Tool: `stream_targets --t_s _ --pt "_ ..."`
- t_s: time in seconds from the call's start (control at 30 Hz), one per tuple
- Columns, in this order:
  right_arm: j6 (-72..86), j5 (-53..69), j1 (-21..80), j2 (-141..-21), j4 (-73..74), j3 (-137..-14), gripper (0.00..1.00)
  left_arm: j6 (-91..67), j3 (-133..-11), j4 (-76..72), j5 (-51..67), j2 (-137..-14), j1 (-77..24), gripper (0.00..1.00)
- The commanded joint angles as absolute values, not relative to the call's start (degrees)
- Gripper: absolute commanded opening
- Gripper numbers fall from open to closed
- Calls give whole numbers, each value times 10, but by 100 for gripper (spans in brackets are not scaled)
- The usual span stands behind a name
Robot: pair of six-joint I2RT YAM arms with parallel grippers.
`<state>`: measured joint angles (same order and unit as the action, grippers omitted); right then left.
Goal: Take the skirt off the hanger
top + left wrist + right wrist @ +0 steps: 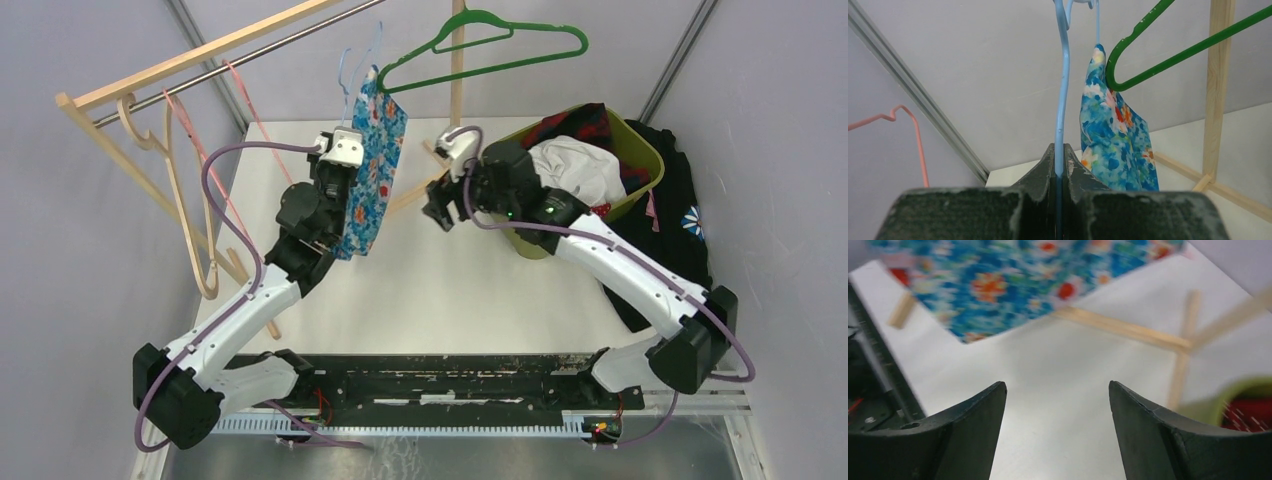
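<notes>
So the skirt point(375, 170) is the blue flowery one. It's on a light blue hanger point(1063, 100), up in the air over the far left part of the table point(450, 290), not resting on it. It hangs straight down, long side vertical, and from above it reads as a narrow strip running from the far edge toward the near edge.

The left claw point(1062, 165) is clamped tight on the hanger wire, which runs right up between the jaws. In its own camera the skirt sits past the wire and a bit to the right. That arm is basically the holder, so I wouldn't count on it for pulling.

The right claw point(1056, 386) is spread wide with nothing in it. It's just beside the skirt on the skirt's right, with a clear gap between them. In the right wrist view the fabric fills the top of the frame, ahead of the fingers, and one lower corner is closest.

My guess is the right arm does the grabbing. It'd move left toward the cloth, pinch low on it, then pull down and off.

The skirt's top lines up with a green hanger point(1193, 50) in the left wrist view. Can't tell if they touch.
</notes>
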<state>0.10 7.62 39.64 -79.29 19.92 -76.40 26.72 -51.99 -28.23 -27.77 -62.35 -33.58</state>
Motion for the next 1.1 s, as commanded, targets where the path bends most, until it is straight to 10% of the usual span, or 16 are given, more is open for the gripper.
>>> stream_targets --t_s 0.0,0.63,1.07 --pt "13 151 456 -854 171 -833 81 241 -562 -311 -261 -599 -338 3" --pt "22 117 605 -982 104 -912 79 260 -581 -297 -244 -605 -338 3" --pt "-1 -245 609 -1093 -62 -871 74 202 -593 -241 -214 -562 -339 3"
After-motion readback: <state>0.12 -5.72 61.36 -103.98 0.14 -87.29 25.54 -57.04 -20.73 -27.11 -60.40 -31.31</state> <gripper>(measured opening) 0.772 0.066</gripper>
